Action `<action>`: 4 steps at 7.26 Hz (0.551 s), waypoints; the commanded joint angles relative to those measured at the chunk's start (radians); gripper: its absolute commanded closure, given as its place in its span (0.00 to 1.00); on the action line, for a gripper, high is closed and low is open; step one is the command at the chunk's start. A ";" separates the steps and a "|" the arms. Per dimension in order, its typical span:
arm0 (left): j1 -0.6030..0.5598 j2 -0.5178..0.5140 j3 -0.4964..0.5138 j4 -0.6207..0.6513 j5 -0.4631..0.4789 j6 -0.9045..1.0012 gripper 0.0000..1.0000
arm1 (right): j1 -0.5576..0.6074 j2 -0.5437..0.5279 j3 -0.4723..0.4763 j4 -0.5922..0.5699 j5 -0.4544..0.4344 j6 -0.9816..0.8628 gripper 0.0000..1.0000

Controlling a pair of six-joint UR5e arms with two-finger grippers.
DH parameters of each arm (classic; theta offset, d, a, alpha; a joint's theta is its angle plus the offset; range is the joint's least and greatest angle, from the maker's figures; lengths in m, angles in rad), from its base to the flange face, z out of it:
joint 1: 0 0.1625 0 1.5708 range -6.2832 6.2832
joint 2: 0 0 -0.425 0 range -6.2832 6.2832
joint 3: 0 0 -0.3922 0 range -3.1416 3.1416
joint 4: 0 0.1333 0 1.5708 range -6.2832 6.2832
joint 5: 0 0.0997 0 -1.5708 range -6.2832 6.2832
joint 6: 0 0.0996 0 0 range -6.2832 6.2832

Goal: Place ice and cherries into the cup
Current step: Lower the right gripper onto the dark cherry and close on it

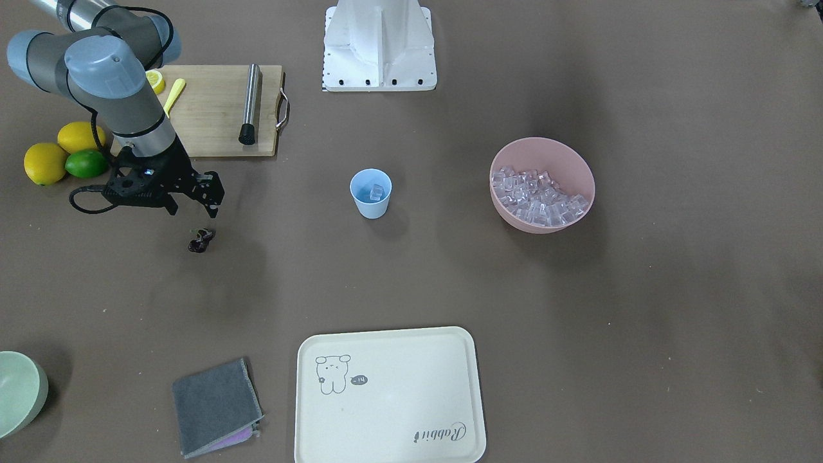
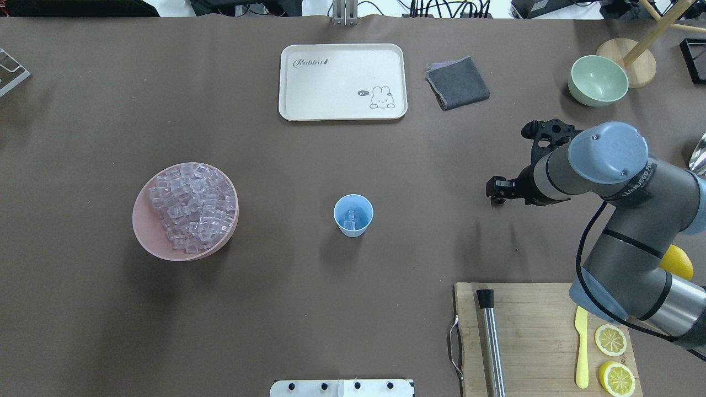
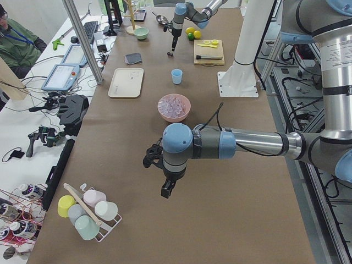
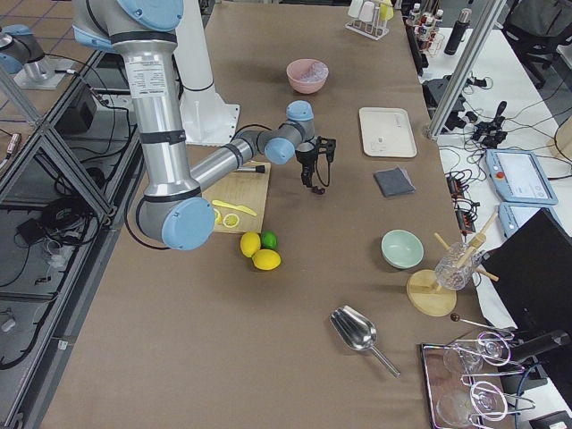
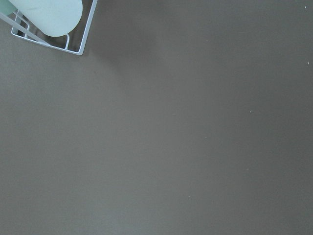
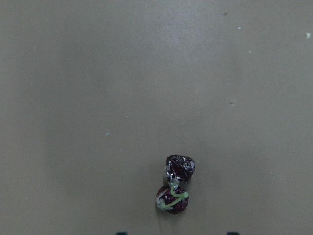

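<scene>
The light blue cup (image 1: pixel 371 193) stands upright mid-table with one ice cube (image 1: pixel 377 191) in it; it also shows in the overhead view (image 2: pixel 353 215). More ice (image 1: pixel 537 196) fills the pink bowl (image 1: pixel 543 145). The dark cherries (image 1: pixel 202 240) lie on the table, and in the right wrist view (image 6: pixel 176 183) they sit low in the middle. My right gripper (image 1: pixel 194 209) is open and empty, hovering just above and behind the cherries. In the overhead view my right arm hides them. My left gripper (image 3: pixel 166 190) hangs over bare table far from the cup; I cannot tell if it is open.
A cutting board (image 1: pixel 212 109) with a steel muddler (image 1: pixel 249 103), lemon slices and a yellow knife lies behind my right arm. Two lemons and a lime (image 1: pixel 64 154) lie beside it. A cream tray (image 1: pixel 386 395), grey cloth (image 1: pixel 215 405) and green bowl (image 1: pixel 16 392) line the far edge.
</scene>
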 commanded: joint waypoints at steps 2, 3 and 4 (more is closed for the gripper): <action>-0.001 0.001 -0.004 -0.008 0.000 0.001 0.01 | -0.013 0.010 -0.023 0.008 -0.018 0.050 0.39; -0.001 0.001 -0.004 -0.008 0.000 0.001 0.01 | -0.013 0.011 -0.028 0.008 -0.032 0.063 0.42; -0.001 0.001 -0.001 -0.008 0.000 0.003 0.01 | -0.013 0.016 -0.045 0.008 -0.041 0.070 0.45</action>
